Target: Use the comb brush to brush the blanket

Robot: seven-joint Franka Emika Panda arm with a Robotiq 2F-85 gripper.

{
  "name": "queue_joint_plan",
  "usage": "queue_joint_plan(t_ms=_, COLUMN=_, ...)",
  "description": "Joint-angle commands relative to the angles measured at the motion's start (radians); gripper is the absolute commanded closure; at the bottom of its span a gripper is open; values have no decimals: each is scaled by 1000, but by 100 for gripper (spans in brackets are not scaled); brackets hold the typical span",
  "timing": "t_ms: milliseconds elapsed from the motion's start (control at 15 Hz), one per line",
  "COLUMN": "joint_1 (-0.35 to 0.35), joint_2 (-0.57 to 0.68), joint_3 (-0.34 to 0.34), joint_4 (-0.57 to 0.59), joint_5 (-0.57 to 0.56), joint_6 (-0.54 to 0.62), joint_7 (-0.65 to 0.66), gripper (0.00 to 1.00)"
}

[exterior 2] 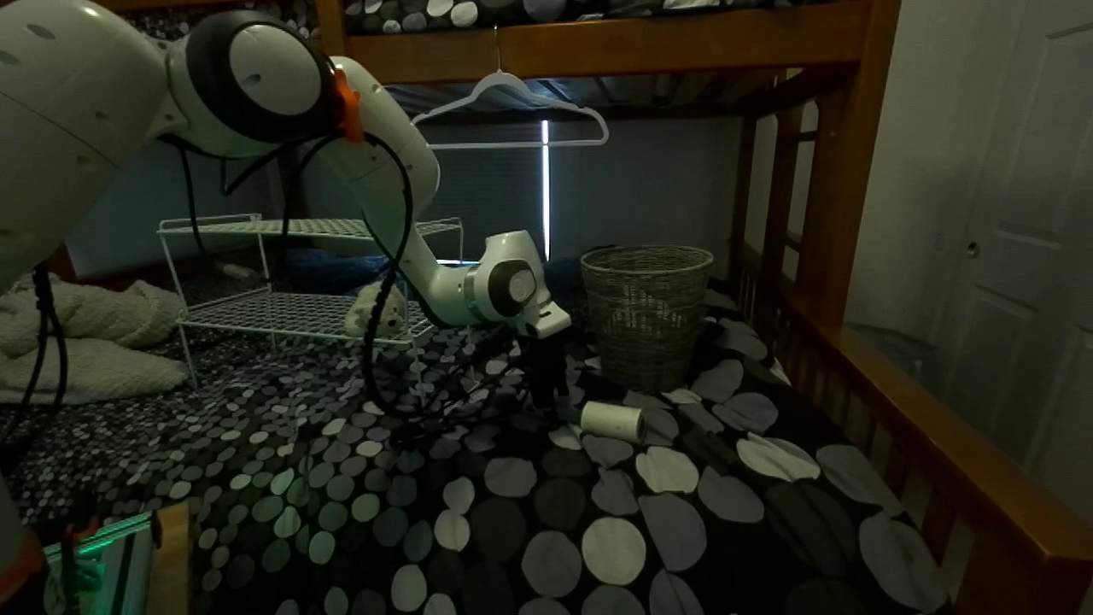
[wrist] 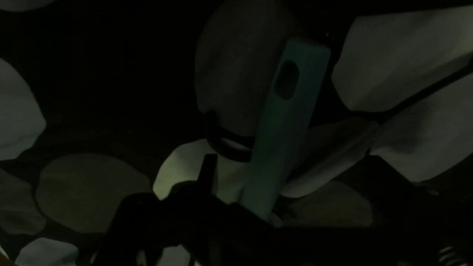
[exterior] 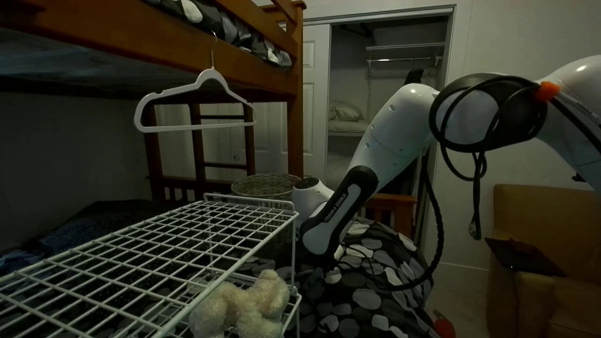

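The blanket (exterior 2: 615,551), black with white and grey dots, covers the lower bunk and also shows in an exterior view (exterior: 366,298). The comb brush looks like a roller: a white cylinder (exterior 2: 612,423) lies on the blanket, and its teal handle (wrist: 284,125) with a hole near the end shows in the wrist view. My gripper (exterior 2: 549,401) points down at the handle beside the cylinder. In the wrist view my gripper (wrist: 293,164) looks open, one dark finger left of the handle with a gap, the other faint on the right. The cylinder is hidden there.
A wicker basket (exterior 2: 646,333) stands right behind the gripper. A white wire rack (exterior 2: 282,314) holds a cream stuffed toy (exterior: 244,305). A white hanger (exterior: 202,126) hangs from the upper bunk. A wooden bed rail (exterior 2: 931,453) runs along one side.
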Motion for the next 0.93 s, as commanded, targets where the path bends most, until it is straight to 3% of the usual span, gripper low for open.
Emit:
queue_joint_plan(t_ms=0, joint_1=18, joint_2=38, joint_3=-18, joint_4=35, joint_5=10, joint_6=-6, joint_7=15, gripper=0)
queue_joint_plan(t_ms=200, joint_1=16, joint_2=53, joint_3=-16, joint_4=49, joint_5=18, joint_6=-8, joint_7=11, gripper=3)
queue_joint_plan(t_ms=467, joint_1=14, joint_2=65, joint_3=-15, joint_4=57, joint_5=20, joint_6=-8, joint_7=4, gripper=40)
queue_joint_plan(t_ms=867, joint_1=19, joint_2=34, joint_3=-19, joint_4=44, joint_5=14, joint_6=-37, joint_7=-5, gripper=87)
